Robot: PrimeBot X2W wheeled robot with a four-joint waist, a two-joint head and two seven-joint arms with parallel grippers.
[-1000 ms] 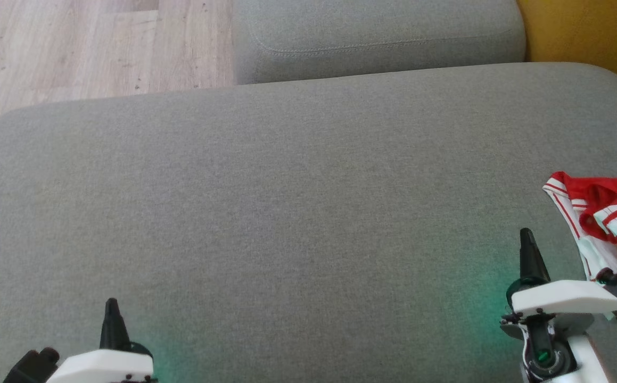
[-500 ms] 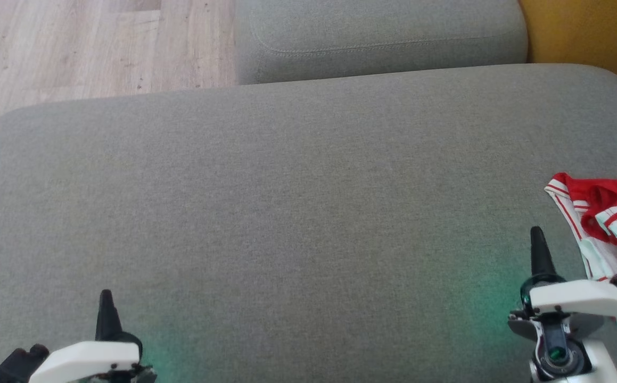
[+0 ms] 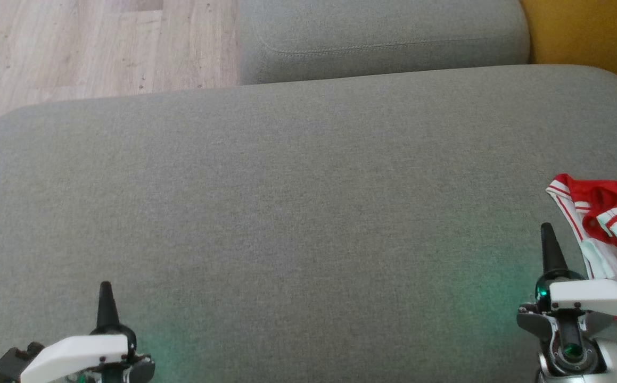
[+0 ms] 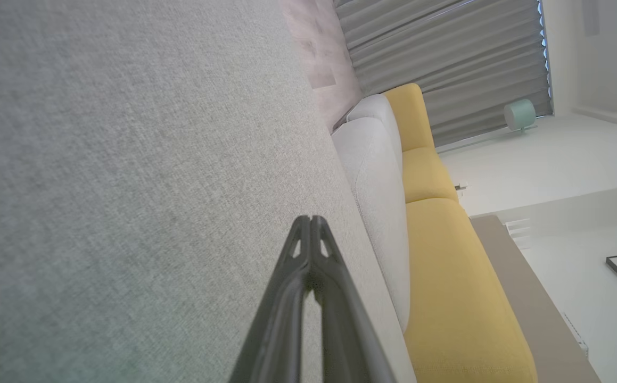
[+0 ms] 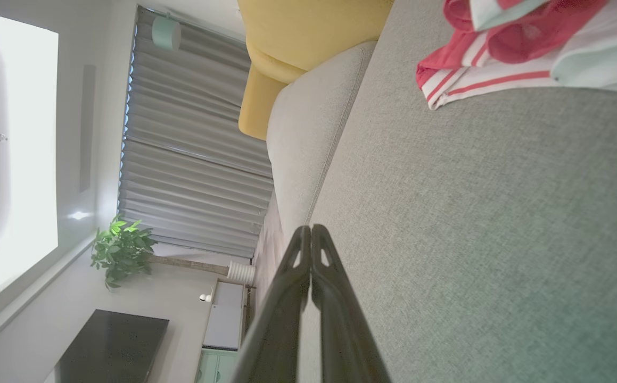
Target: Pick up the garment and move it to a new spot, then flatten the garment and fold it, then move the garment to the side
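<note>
A red garment (image 3: 609,223) with white stripes lies crumpled at the right edge of the grey cushion (image 3: 297,202), partly cut off by the picture's edge. In the right wrist view the garment (image 5: 505,53) sits at the top right. My right gripper (image 3: 546,230) hovers just left of the garment, fingers pressed together and empty; the tips (image 5: 311,230) meet. My left gripper (image 3: 106,287) stands at the lower left over bare cushion, also shut with nothing held, as its tips (image 4: 310,219) show.
A second grey cushion (image 3: 383,37) lies beyond the far edge. Wooden floor (image 3: 84,48) shows at the upper left. A yellow sofa part (image 3: 590,32) stands at the upper right.
Both grippers have spread slightly outward, the right one ending closer to the garment's left edge. The garment has not moved.
</note>
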